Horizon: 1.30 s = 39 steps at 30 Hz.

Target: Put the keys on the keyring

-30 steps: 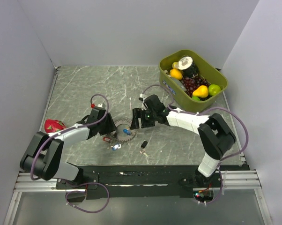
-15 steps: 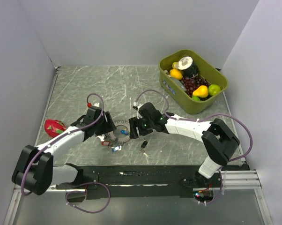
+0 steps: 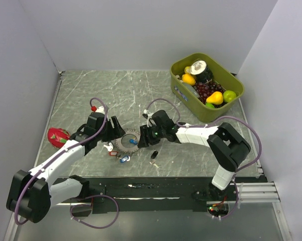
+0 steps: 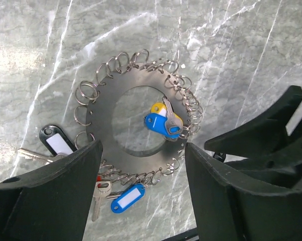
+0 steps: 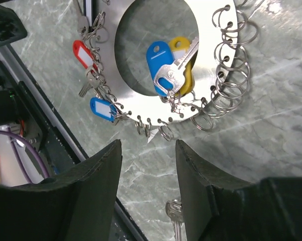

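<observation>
The keyring (image 3: 125,142) is a flat grey disc with many small wire rings along its rim; it lies on the table between both grippers. A blue-tagged and a yellow-tagged key (image 4: 158,123) (image 5: 160,65) rest in its hole, hooked to the rim. Keys with a blue tag (image 4: 125,197) (image 5: 102,108) and a red tag (image 5: 83,54) hang at its edge. A black-tagged key (image 4: 54,143) lies beside it. Another black key (image 3: 153,156) lies loose to the right. My left gripper (image 4: 143,201) is open over the keyring's (image 4: 108,150) back-left rim. My right gripper (image 5: 148,173) is open just short of the keyring's (image 5: 211,30) rim, holding nothing.
A green bin (image 3: 180,89) of fruit stands at the back right. A red object (image 3: 57,134) lies at the left edge. A black strip (image 3: 141,183) runs along the near table edge. A silver key blade (image 5: 173,216) lies by my right finger.
My left jaws have widened and the left wrist has shifted slightly up and left. My right gripper has moved mainly toward the front, its jaws narrowing. The keyring has shifted a little left, and the red-tagged key slightly to the front.
</observation>
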Each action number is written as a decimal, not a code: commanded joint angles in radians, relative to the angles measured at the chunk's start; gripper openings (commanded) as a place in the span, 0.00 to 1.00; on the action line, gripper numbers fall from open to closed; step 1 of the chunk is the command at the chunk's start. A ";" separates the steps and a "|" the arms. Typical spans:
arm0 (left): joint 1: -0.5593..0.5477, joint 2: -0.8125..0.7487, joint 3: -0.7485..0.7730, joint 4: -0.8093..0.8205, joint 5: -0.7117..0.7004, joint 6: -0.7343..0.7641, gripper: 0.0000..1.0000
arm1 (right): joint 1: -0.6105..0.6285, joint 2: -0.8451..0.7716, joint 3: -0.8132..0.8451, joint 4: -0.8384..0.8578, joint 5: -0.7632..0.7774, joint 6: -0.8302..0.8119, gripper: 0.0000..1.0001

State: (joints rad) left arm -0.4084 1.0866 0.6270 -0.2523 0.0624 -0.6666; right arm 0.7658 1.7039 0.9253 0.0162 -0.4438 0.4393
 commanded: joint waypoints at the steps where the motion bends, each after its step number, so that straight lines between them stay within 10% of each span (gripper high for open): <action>1: -0.001 -0.022 0.025 0.016 0.027 0.015 0.73 | -0.010 0.031 -0.011 0.093 -0.038 0.015 0.53; 32: -0.001 -0.062 0.016 0.035 0.053 0.022 0.73 | -0.026 0.143 -0.098 0.252 -0.081 0.061 0.44; 39: -0.001 -0.080 0.025 0.025 0.048 0.025 0.73 | -0.028 0.145 -0.106 0.257 -0.087 0.059 0.11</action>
State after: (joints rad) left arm -0.4080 1.0397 0.6270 -0.2527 0.0940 -0.6563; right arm 0.7422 1.8389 0.8391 0.2680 -0.5419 0.5072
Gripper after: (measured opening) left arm 0.733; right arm 0.173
